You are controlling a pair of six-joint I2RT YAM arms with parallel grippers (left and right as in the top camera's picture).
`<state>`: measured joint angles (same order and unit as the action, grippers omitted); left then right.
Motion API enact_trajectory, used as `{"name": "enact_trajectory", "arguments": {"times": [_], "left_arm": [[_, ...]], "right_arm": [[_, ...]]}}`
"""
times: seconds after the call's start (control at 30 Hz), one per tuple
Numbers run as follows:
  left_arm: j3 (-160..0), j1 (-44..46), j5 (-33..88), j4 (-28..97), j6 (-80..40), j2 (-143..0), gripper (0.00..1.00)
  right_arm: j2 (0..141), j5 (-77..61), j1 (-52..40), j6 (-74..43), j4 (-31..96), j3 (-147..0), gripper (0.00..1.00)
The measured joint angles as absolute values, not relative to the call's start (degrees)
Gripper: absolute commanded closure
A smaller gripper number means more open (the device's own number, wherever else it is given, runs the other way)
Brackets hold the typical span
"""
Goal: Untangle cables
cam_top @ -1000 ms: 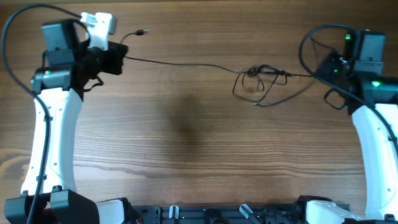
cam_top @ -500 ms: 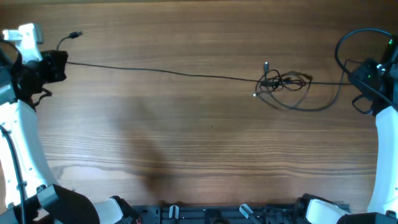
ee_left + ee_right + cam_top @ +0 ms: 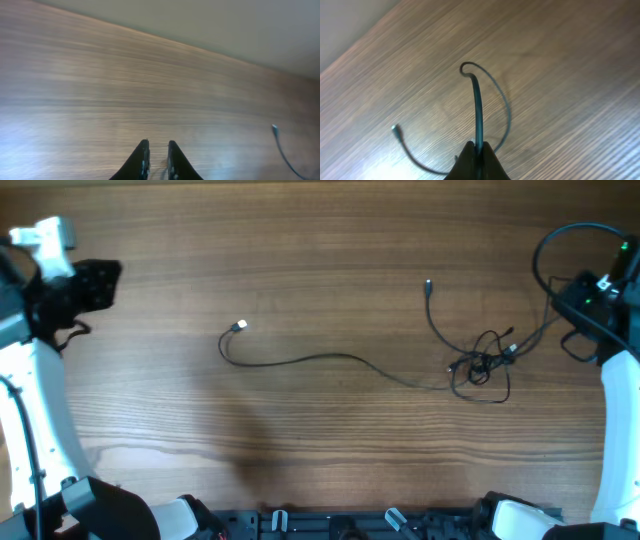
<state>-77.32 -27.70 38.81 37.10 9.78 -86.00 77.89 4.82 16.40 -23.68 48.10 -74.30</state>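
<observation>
Down at the near edge both arms rise from their bases, the left arm (image 3: 40, 400) up the left side of the counter (image 3: 320, 470) and the right arm (image 3: 618, 420) up the right side, each reaching toward the far side. The left claw (image 3: 158, 149) hovers over bare wood, its fingers a narrow gap apart with nothing between them. The right claw (image 3: 476, 147) is pinched together on a strand of the cables (image 3: 485, 367), which arches up from its tips.

The cables lie right of centre, a knot of loops near the right arm. From the knot one long strand runs leftward along the counter's length and hooks back to a light plug (image 3: 240, 327). Another strand climbs toward the far edge and ends in a second plug (image 3: 428, 282) pointing away.

Only the overhead view shows the knot and the full run. The left wrist view catches just a cable end (image 3: 274, 129) near its right edge, and the right wrist view alone shows the grip.
</observation>
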Motion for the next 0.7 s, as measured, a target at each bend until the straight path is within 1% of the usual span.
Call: {"name": "enact_trajectory", "arguments": {"times": [0.03,0.1,0.2,0.3,0.33,0.43,0.57,0.7], "left_arm": [[-77.32,-26.13,39.05,37.12,9.78,-86.00,0.86],[-77.32,-22.22,39.20,37.12,9.76,-86.00,0.81],[-77.32,-17.58,39.38,37.15,9.78,-86.00,0.81],[-77.32,-12.43,39.57,37.19,9.80,-86.00,0.81],[-77.32,-10.24,39.57,37.32,9.80,-86.00,0.80],[-77.32,-6.26,39.59,37.52,9.78,-86.00,0.80],[-77.32,-2.39,39.59,38.15,9.78,-86.00,0.80],[-77.32,-0.36,39.59,38.20,9.80,-86.00,0.80]], "right_arm": [[77.89,4.27,14.81,-23.68,47.99,-74.30,0.95],[77.89,3.14,11.81,-23.66,47.77,-74.30,0.95],[77.89,0.64,7.01,-23.64,46.26,-74.30,0.95],[77.89,-2.79,0.32,-23.68,42.52,-74.30,0.95],[77.89,-4.23,-3.25,-23.68,40.60,-74.30,0.95],[77.89,-6.37,-9.26,-23.75,38.13,-74.30,0.96],[78.00,-8.80,-13.74,-23.90,35.64,-74.30,0.96],[78.19,-11.53,-16.49,-23.92,34.02,-74.30,0.96]]}}
